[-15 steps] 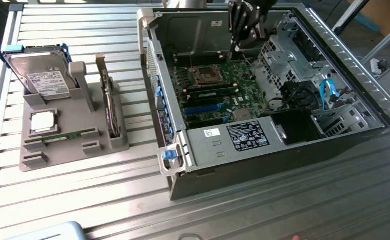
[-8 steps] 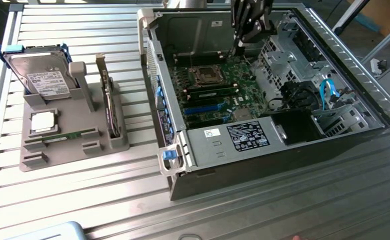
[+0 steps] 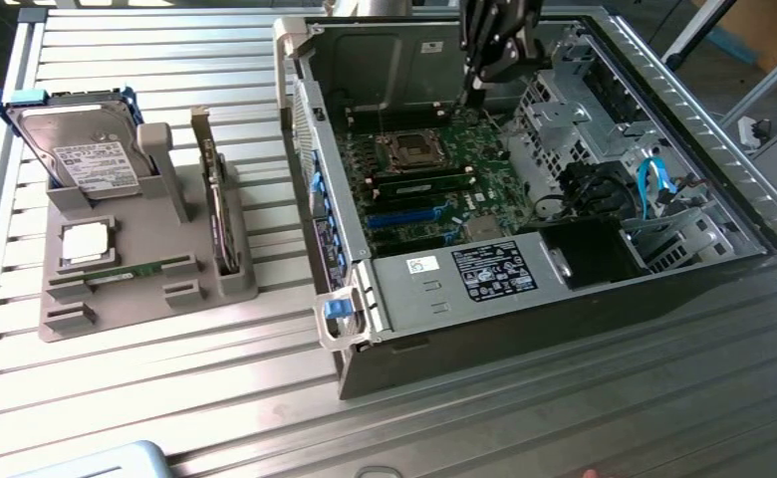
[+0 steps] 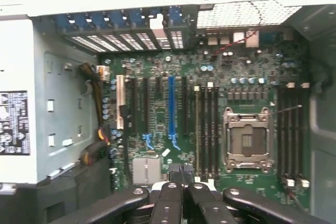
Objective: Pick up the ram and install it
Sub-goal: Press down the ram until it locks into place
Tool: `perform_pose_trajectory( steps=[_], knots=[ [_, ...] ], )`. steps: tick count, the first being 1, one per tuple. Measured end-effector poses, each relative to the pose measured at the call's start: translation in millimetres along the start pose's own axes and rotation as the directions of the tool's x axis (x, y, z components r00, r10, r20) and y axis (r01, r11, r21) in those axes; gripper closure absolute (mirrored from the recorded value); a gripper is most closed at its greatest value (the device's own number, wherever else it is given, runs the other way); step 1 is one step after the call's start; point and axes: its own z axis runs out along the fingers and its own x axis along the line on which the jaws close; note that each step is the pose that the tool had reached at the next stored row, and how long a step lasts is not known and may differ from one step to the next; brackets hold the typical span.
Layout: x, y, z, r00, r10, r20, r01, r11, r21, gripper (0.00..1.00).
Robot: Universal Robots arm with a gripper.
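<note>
The claw (image 3: 476, 98) hangs inside the open computer case (image 3: 362, 60), pinched down narrow, high over the motherboard (image 4: 157, 108). From the wrist view, a small dark ribbed piece (image 4: 181, 170) sits right at its tips. It may be the edge of a ram stick seen end-on, but I cannot say for sure.

The ram (image 3: 142, 271) that I can make out plainly lies flat in the grey holder (image 3: 70, 299), well away from the claw and outside the case, near the hard drive (image 3: 90, 159) and the expansion card (image 3: 216, 209).

The black memory slots (image 4: 207, 129) run just ahead of the claw's tips, with the bare CPU socket (image 4: 247, 137) close beside them. That is my worry. A small drift sideways on the way down could bring the claw onto the socket, and its contacts look delicate. If a stick really is held and comes down tilted or off the slot's line, I reckon it would jam or stress the board rather than seat. The bundle of cables (image 4: 97, 103) is farther off and less of a threat.

The upper arm is cut off at the frame edge in the exterior view. The claw's own body covers whatever lies directly under it. I cannot tell whether the slot latches stand open.
</note>
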Motion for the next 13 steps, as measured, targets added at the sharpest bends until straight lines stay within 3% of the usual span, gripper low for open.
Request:
perform_pose_trajectory(
  steps=[1,2,11,13],
  knots=[
    [0.0,0.0,-0.2,1.0,0.0,0.0097,0.0,1.0,-0.0003,0.9],
    [0.0,0.0,-0.5,0.9999,0.0,0.0125,0.0,1.0,-0.0003,0.9],
    [0.5,-4.8,-7.6,0.9999,0.0,0.015,0.0,1.0,-0.0002,0.9],
    [0.6,-4.9,-7.8,0.9999,0.0,0.0127,0.0,1.0,-0.0003,0.9]
  ],
)
